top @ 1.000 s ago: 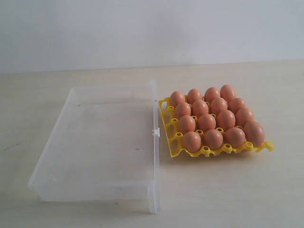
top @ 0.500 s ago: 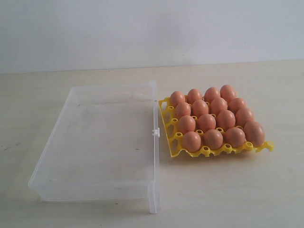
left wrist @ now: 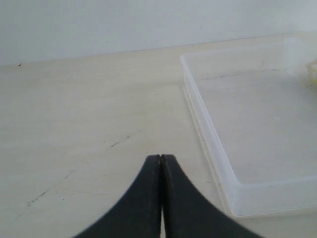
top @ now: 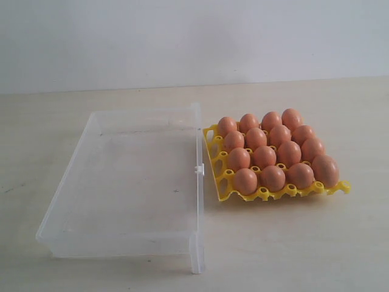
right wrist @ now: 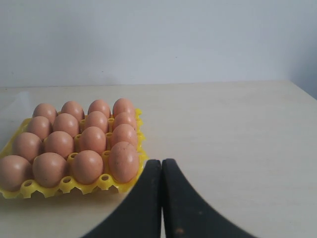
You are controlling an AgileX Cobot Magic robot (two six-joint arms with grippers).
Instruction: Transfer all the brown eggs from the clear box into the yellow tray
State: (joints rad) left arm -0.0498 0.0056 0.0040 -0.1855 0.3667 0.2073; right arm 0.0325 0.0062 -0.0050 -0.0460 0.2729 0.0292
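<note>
The clear box (top: 130,182) on the left holds nothing, and at its three o'clock the yellow tray (top: 226,193) carries all sixteen brown eggs (top: 264,156), four by four. The likeliest mishap now is a knock to the tray's light openwork rim, which could roll a corner egg onto the table (top: 292,243). The left gripper (left wrist: 160,158) and right gripper (right wrist: 161,161) each have their jaws pressed together, empty.

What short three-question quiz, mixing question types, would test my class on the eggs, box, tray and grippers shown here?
1. True or false: the clear box holds no eggs.
2. How many brown eggs sit in the yellow tray?
3. The left gripper and right gripper are each: A open, B shut and empty, C shut on an egg.

Key: 1 true; 2 sixteen; 3 B.
</note>
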